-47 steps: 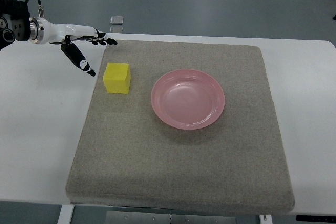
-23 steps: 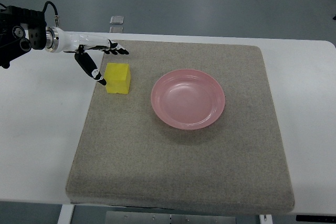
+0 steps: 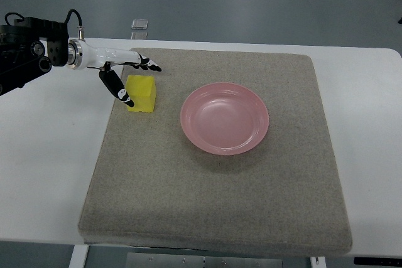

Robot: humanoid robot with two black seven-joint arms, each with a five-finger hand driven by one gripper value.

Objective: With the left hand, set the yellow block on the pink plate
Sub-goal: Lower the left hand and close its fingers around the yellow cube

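The task is only at its start: the yellow block (image 3: 141, 93) lies on the grey mat (image 3: 213, 218), near its left edge and apart from the pink plate (image 3: 225, 118). The left hand (image 3: 122, 73) has its fingers spread around the block, not closed. Between block and plate the mat is free.
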